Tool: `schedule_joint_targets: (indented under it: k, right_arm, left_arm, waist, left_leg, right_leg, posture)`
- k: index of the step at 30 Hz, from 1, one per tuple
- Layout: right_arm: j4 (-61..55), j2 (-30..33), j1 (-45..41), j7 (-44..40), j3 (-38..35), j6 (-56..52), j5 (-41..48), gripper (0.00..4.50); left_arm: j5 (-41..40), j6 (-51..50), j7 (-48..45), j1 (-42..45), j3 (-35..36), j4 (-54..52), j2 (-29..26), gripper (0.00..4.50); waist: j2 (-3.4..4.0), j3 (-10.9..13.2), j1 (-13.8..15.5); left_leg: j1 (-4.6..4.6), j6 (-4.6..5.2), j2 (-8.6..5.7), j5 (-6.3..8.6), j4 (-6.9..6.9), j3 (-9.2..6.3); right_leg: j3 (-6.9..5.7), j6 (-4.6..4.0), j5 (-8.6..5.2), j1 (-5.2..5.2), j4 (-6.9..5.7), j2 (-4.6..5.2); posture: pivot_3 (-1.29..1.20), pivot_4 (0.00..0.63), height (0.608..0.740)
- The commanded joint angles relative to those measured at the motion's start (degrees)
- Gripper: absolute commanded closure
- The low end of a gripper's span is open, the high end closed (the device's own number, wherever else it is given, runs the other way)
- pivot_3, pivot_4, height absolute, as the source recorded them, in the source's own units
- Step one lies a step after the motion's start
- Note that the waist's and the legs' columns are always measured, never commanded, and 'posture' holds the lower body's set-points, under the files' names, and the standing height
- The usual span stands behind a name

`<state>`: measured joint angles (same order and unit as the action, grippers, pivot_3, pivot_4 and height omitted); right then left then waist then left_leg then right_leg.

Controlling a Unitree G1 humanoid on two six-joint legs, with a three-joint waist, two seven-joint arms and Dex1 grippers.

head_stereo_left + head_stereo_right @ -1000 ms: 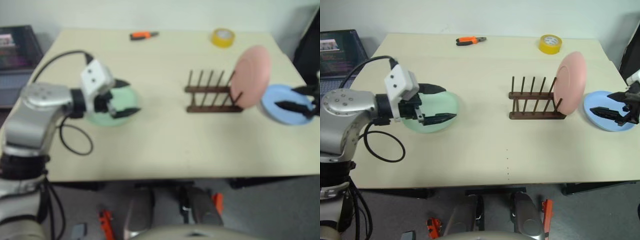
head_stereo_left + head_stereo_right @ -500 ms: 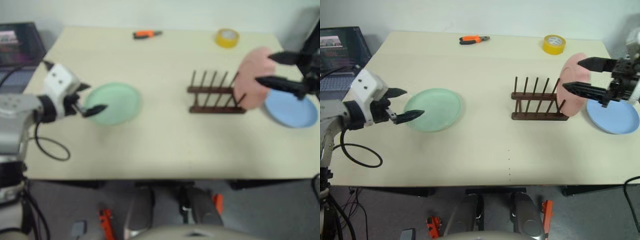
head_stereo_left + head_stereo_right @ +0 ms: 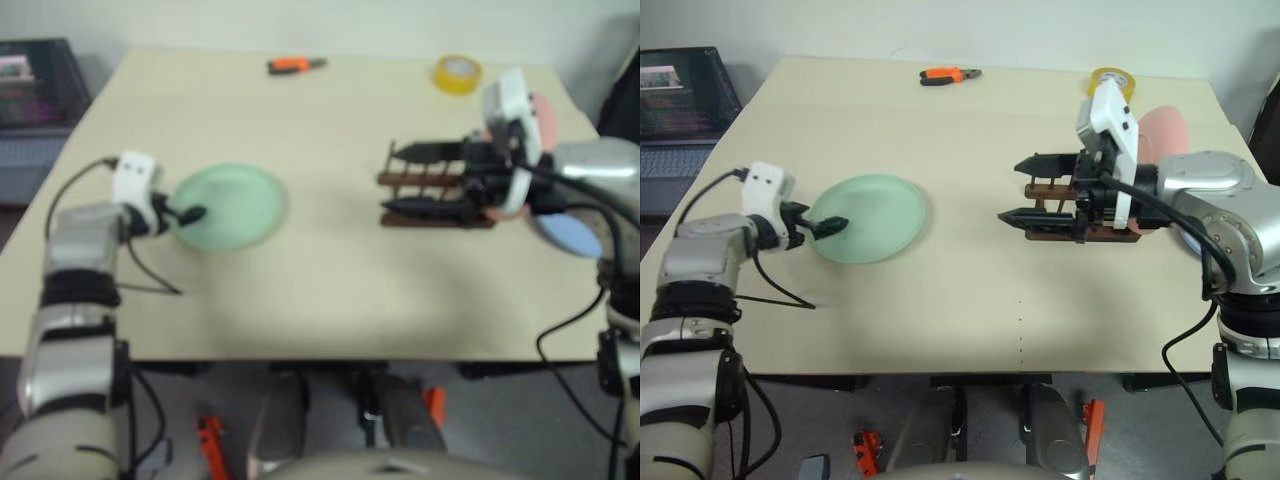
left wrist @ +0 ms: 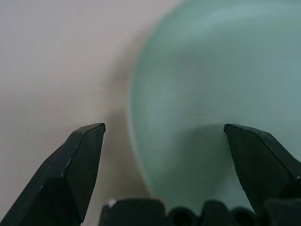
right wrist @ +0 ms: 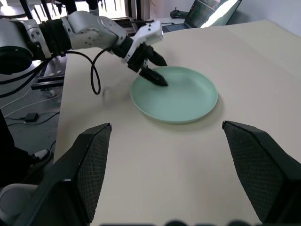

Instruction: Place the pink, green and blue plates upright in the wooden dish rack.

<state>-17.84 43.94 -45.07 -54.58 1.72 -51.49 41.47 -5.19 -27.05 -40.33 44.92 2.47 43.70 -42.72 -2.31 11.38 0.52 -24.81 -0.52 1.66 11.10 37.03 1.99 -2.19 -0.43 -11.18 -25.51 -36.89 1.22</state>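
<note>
**Green plate next: get under its rim**

Green plate [image 3: 869, 218] lies flat on the table [image 3: 970, 300], and your left gripper [image 3: 823, 224] sits at its near-left edge with the fingers spread wide and nothing between them. In the left wrist view the rim runs right between the two tips, so you are lined up on the edge, not yet on it.

To do this well, keep one finger above the rim and slide the other low along the table until it gets under the lip. The plate is shallow and smooth, so I judge it will skate away if you push before you pinch; close gently and early, then tip it up on its far edge before lifting.

Your right gripper [image 3: 1037, 187] hangs just in front of the rack [image 3: 432, 198], pointing across toward the green plate, fingers wide and empty. From there it looks ready to steady the plate or take it over; keep it above the pegs so it does not knock them.

Behind that hand, the pink plate [image 3: 1163, 132] stands at the rack's far-right end, though whether it sits between pegs or only leans there I cannot tell. Blue plate [image 3: 571, 236] lies flat on the table beyond it, part hidden by the right arm. Leave the slots nearest the left gripper free for green.
</note>
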Motion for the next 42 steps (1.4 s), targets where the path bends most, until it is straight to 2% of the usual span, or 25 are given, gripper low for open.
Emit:
schedule_joint_targets:
  k: [1, 4, 10, 13, 14, 16, 22, 27, 32, 41, 42]
  right_arm:
    - [-2.14, 0.43, -0.71, 0.7, -1.0, -0.08, -0.02, 0.36]
    - [-2.63, 0.73, -0.59, 1.13, -1.17, -0.49, 0.08, 0.34]
    - [-3.4, 0.63, -1.16, 1.47, -0.47, -0.82, 0.06, 0.34]
    - [-3.85, 0.56, -1.42, 1.32, 3.45, 1.77, -4.01, 0.34]
    - [-3.59, 0.41, -1.58, 1.41, 5.64, 3.53, -6.71, 0.34]
    - [-1.2, -1.99, -2.79, 2.8, 12.32, 10.16, -15.17, 0.34]
    - [10.67, -15.43, -8.09, 10.23, 26.03, 27.77, -35.61, 0.34]
    - [22.41, -24.35, -11.03, 18.06, 29.81, 35.97, -47.07, 0.34]
    - [30.13, -28.64, -11.5, 21.76, 28.83, 40.02, -51.71, 0.34]
    - [33.27, -30.15, -9.91, 21.26, 29.07, 43.36, -55.99, 0.34]
    - [33.65, -30.47, -10.03, 21.53, 28.75, 43.5, -56.21, 0.52]
  left_arm:
    - [2.08, -0.05, 1.29, 0.48, -1.05, 1.56, 0.47, 0.2]
    - [1.19, -0.83, 1.41, -0.78, -0.16, -0.95, 1.42, 0.97]
    - [-1.32, -3.84, 2.92, -0.56, 3.45, -7.04, 2.19, 3.19]
    - [-3.42, -5.03, 7.7, 2.72, 7.01, -10.67, 4.09, 4.29]
    - [-3.99, -5.64, 9.43, 3.95, 7.97, -12.52, 4.93, 4.47]
    - [-3.7, -7.76, 13.06, 7.15, 7.69, -18.49, 6.87, 4.47]
    - [0.56, -14.07, 18.24, 14.95, 0.93, -29.93, 10.92, 4.47]
    - [-0.53, -18.22, 17.79, 16.65, -0.17, -34.32, 12.81, 4.47]
    - [-3.33, -23.2, 17.99, 16.12, 2.24, -37.67, 13.95, 4.47]
    - [-5.1, -26.93, 18.94, 15.78, 3.55, -41.07, 14.13, 4.47]
    - [-5.04, -27.09, 18.9, 15.6, 3.53, -41.27, 13.86, 4.5]
  waist:
    - [0.0, 0.0, -0.07]
    - [0.01, 0.0, -0.14]
    - [0.01, 0.0, -0.13]
    - [0.0, 0.0, -0.11]
    - [-0.01, 0.0, -0.03]
    - [-0.01, 0.0, -0.01]
    - [-0.02, -0.01, -0.65]
    - [-0.02, -0.01, -1.1]
    - [-0.02, -0.01, -1.05]
    - [-0.01, -0.01, -1.04]
    - [-0.01, -0.01, -1.04]
  left_leg:
    - [0.03, 0.0, 0.03, 0.0, 0.0, 0.0]
    - [0.22, 0.01, 0.12, -0.01, 0.01, -0.01]
    - [0.39, 0.02, 0.2, -0.03, 0.0, -0.1]
    - [0.34, 0.02, 0.18, -0.03, 0.0, -0.08]
    - [0.31, 0.02, 0.17, -0.03, 0.01, -0.1]
    - [0.19, 0.02, 0.14, -0.03, 0.08, -0.09]
    - [0.19, 0.02, 0.03, -0.05, 0.1, 0.01]
    - [0.2, 0.01, 0.04, -0.06, 0.03, 0.02]
    - [0.17, -0.04, 0.07, -0.09, 0.03, -0.05]
    - [0.17, -0.04, 0.05, -0.1, 0.04, -0.08]
    - [0.17, -0.04, 0.05, -0.1, 0.04, -0.08]
  right_leg:
    - [0.01, 0.0, 0.0, 0.0, -0.03, 0.01]
    - [0.0, -0.02, 0.01, 0.09, -0.14, 0.07]
    - [-0.04, -0.11, 0.02, 0.21, -0.2, 0.06]
    - [-0.01, -0.1, 0.02, 0.2, -0.14, 0.06]
    - [-0.02, -0.09, 0.02, 0.2, -0.12, 0.06]
    - [-0.07, -0.03, 0.05, 0.17, -0.11, 0.06]
    - [0.02, 0.09, 0.12, 0.17, -0.11, -0.12]
    - [0.09, 0.1, 0.12, 0.09, -0.13, -0.12]
    - [0.09, 0.08, 0.12, 0.04, -0.18, -0.12]
    - [0.09, 0.08, 0.12, 0.06, -0.18, -0.12]
    - [0.09, 0.08, 0.12, 0.07, -0.19, -0.12]
  posture:
    - [0.0, 0.15, 0.74]
    - [0.0, 0.15, 0.74]
    - [0.0, 0.15, 0.74]
    - [0.0, 0.15, 0.74]
    - [0.0, 0.15, 0.74]
    - [0.0, 0.15, 0.74]
    - [0.0, 0.15, 0.74]
    - [0.0, 0.15, 0.74]
    - [0.0, 0.15, 0.74]
    - [0.0, 0.15, 0.74]
    - [0.0, 0.15, 0.74]
